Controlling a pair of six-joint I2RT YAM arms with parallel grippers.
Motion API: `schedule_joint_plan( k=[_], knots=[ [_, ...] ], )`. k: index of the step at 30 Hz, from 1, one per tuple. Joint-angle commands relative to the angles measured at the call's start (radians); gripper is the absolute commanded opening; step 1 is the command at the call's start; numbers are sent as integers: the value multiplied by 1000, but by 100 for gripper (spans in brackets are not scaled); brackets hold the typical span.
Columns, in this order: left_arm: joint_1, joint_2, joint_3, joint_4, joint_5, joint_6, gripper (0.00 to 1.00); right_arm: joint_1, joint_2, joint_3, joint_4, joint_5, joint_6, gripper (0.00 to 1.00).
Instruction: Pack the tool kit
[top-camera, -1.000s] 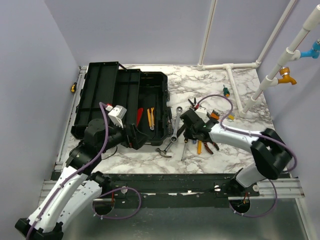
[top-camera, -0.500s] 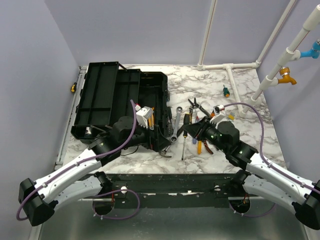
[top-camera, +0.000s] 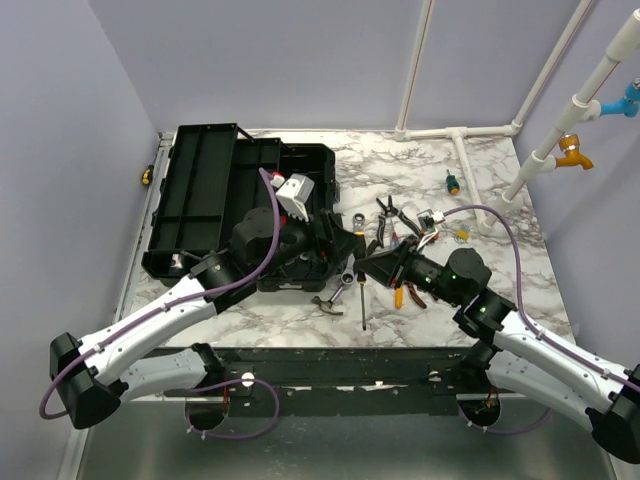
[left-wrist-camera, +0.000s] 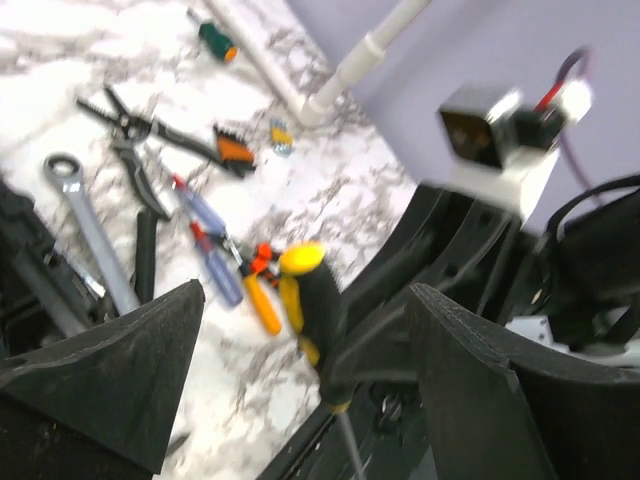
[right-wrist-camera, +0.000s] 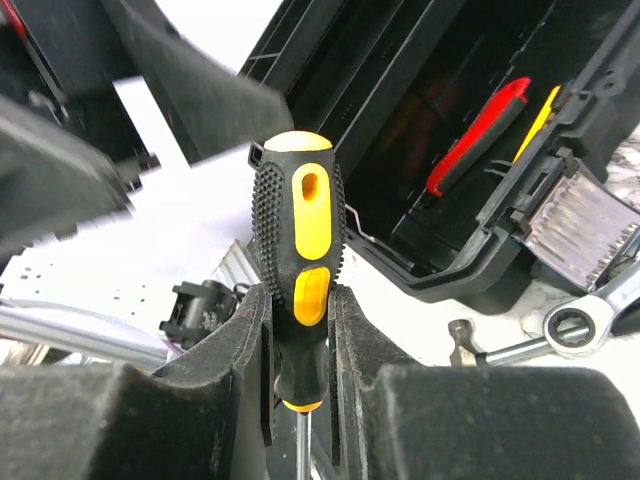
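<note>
The black toolbox (top-camera: 200, 190) lies open at the back left, with red and yellow-handled tools (right-wrist-camera: 480, 135) inside. My right gripper (top-camera: 368, 263) (right-wrist-camera: 300, 295) is shut on the lower handle of a black-and-yellow screwdriver (right-wrist-camera: 297, 230) (left-wrist-camera: 310, 305), held above the table just right of the box. Its shaft (top-camera: 362, 305) points toward the near edge. My left gripper (top-camera: 345, 245) (left-wrist-camera: 305, 295) is open, its fingertips still short of that handle and not touching it. A wrench (left-wrist-camera: 85, 225), a hammer (top-camera: 325, 302), pliers (top-camera: 390, 210) and blue screwdrivers (left-wrist-camera: 205, 215) lie on the marble.
White pipes (top-camera: 460, 135) run along the back right of the table, with an orange tap (top-camera: 572, 150) beyond. A small green screwdriver (top-camera: 452, 182) lies beside the pipe. Orange-handled pliers (top-camera: 400, 295) lie under the right arm. Purple walls enclose the table.
My left gripper swung right from the toolbox to the screwdriver and narrowed a little. My right gripper lifted the screwdriver and carried it left toward the box.
</note>
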Motion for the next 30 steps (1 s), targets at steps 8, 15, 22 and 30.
schedule_joint_plan(
  k=[8,15,22,30],
  knots=[
    [0,166,101,88,41,-79,70,-1,-45,-4,39,-58,-60,1],
    [0,181,85,103,76,-120,64,-2,-57,-2,34,-37,-83,1],
    [0,206,87,108,144,-153,51,-2,-36,12,29,-13,-102,1],
    [-1,167,15,122,125,-176,48,-2,-32,-17,82,14,-101,1]
  ],
)
